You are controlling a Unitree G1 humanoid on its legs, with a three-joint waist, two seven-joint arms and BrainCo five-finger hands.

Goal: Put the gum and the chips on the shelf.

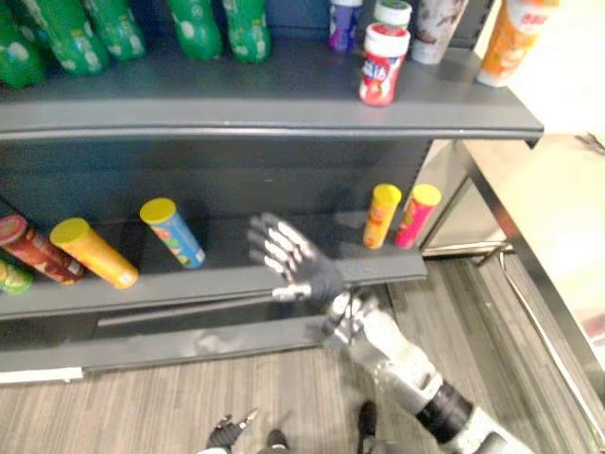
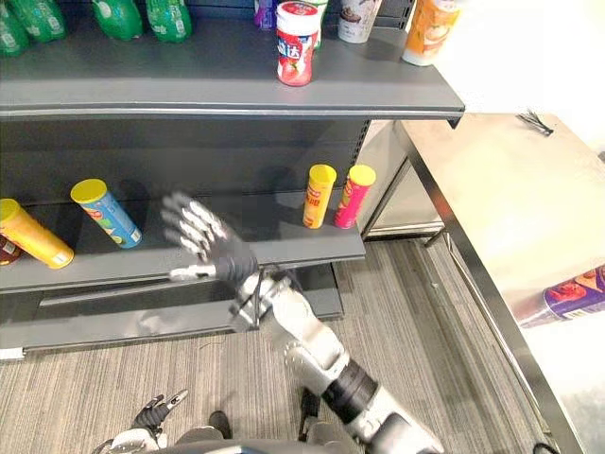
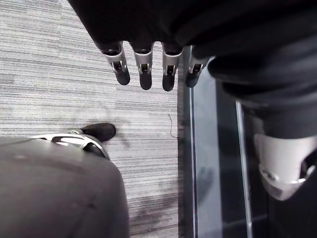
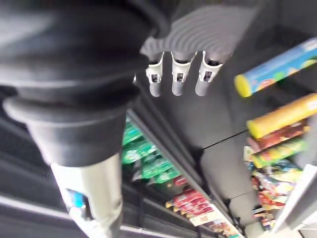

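While our right hand (image 1: 301, 263) hovers spread and empty before the dark grey metal shelf (image 1: 189, 280), our left hand (image 3: 144, 64) hangs low, fingers relaxed, holding nothing.

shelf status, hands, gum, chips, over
Right robot hand open, empty, raised before lower shelf. Left robot hand open, empty, low. Gum bottle upright on upper shelf; blue chips can on lower shelf. Nothing blocking.
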